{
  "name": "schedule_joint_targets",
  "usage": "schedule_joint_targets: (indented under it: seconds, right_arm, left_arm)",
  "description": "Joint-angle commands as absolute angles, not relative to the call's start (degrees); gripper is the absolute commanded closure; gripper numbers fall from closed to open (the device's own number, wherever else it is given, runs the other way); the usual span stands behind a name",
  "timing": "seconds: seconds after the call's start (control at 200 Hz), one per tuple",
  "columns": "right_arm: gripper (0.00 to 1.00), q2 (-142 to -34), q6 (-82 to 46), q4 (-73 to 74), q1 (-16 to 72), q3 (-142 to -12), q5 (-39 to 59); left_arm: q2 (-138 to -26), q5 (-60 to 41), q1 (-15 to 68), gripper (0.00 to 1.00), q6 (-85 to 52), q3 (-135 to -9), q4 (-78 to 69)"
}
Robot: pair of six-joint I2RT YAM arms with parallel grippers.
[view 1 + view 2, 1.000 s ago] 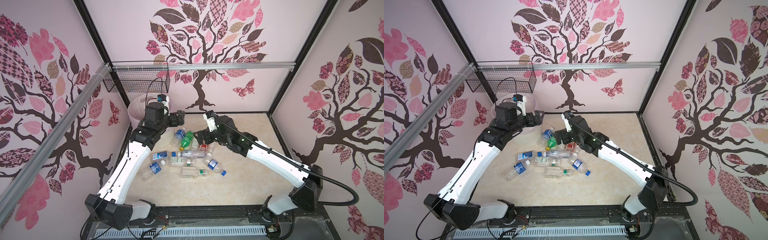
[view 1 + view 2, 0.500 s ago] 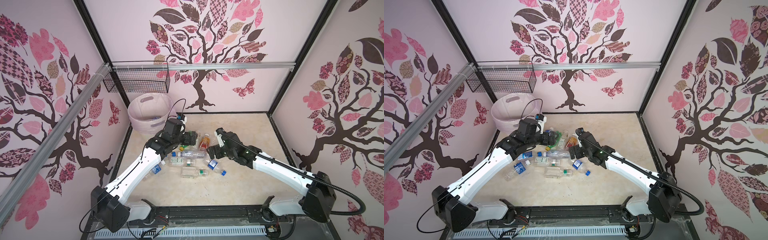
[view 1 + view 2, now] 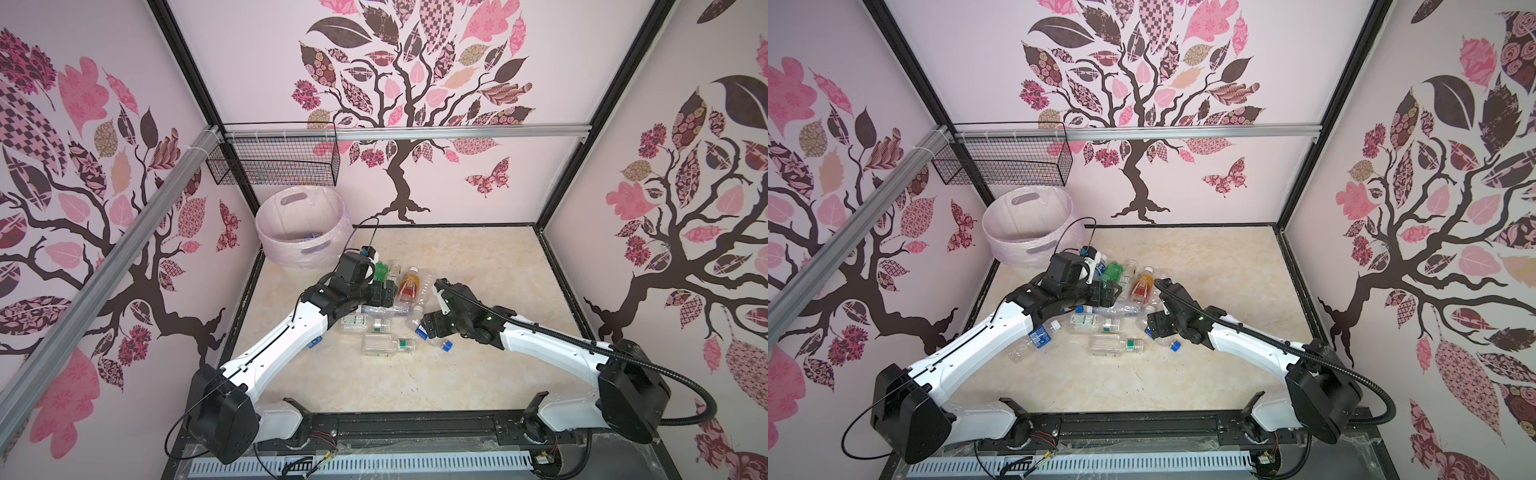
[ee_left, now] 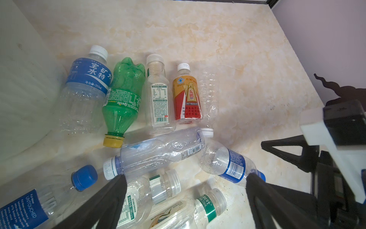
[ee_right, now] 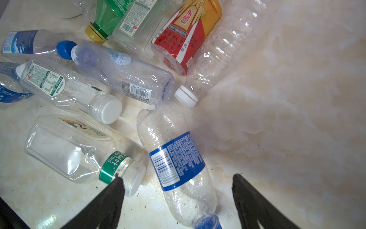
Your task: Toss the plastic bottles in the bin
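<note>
Eleven bottles (image 3: 376, 347), by my count, lie loose on the marbled floor (image 3: 469, 266), heaped just beside the bin (image 3: 279, 249) on its side away from the corner walls. I make it four clear ones with blue labels, three clear ones with green-and-white labels, one green bottle (image 4: 122, 95), one orange-red bottle (image 4: 187, 95), one ribbed clear bottle (image 4: 208, 93) with a white cap, and one bluish clear bottle (image 4: 158, 152) lying across the others. A bit of blue shows inside the bin, too small for me to count.

A black wire basket (image 3: 274, 162) hangs on the wall straight above the bin. My left gripper (image 4: 186, 177) hovers over the part of the heap nearer the bin, fingers released and wide, gripping nothing; its arm lies over one of the blue-labelled four. My right gripper (image 5: 177, 178) is at the heap's edge farthest from the bin. Its fingers are spread either side of a blue-labelled bottle (image 5: 178, 158) with a gap on each side, not clamped. The cap of a green-banded bottle (image 5: 79, 150) sits right against one of those fingers, crowding that side.
</note>
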State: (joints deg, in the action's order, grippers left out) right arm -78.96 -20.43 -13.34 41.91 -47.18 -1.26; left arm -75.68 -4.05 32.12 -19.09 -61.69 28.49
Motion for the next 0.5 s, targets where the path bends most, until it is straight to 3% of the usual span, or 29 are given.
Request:
schedule_joint_targets:
  seconds: [0.0,0.495]
  right_arm:
    - [0.15,-81.9,-21.4,-13.6,41.8,-46.8,0.9]
    - [0.24,-88.7,-22.9,-10.9,41.8,-44.3,2.6]
  left_arm:
    - [-76.1,-4.8,32.8,0.03,-19.8,-59.5,25.5]
    - [-77.7,2.7,34.1,0.03,-21.9,-60.6,27.2]
